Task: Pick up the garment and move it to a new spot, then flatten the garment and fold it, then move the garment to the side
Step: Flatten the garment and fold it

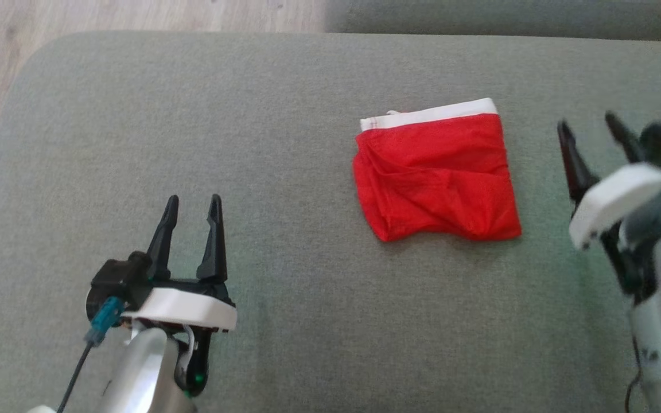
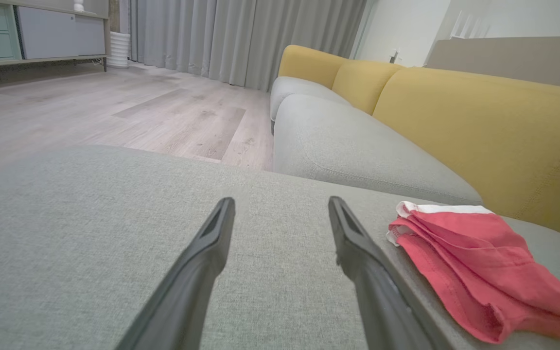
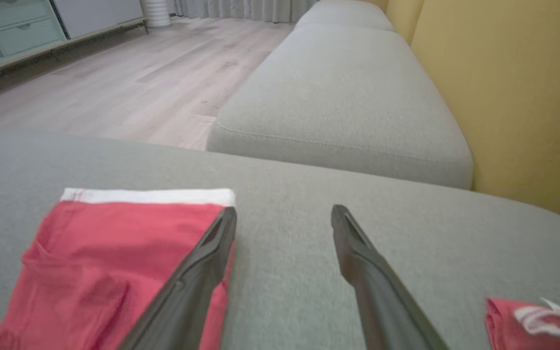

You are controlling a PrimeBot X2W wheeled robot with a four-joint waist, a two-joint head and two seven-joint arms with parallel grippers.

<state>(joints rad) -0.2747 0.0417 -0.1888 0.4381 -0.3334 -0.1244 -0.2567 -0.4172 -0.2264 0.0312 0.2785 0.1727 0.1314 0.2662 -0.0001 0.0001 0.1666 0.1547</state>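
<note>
The garment (image 1: 436,172) is a pair of red shorts with a white waistband, folded into a rough square on the grey cushion (image 1: 284,321). It lies right of centre, waistband at the far edge. My right gripper (image 1: 588,129) is open just to its right, apart from the cloth, nothing between the fingers. In the right wrist view the garment (image 3: 114,262) lies left of that open gripper (image 3: 284,215). My left gripper (image 1: 193,202) stands open near the front left, well away from the garment. The left wrist view shows it open (image 2: 280,206) with the garment (image 2: 479,262) at the right.
A second red cloth piece with white marks (image 3: 537,323) lies at the lower right of the right wrist view. A grey seat (image 2: 358,150) and yellow backrest (image 2: 494,131) adjoin the cushion. Wooden floor (image 1: 135,14) lies beyond the cushion's rounded far-left corner.
</note>
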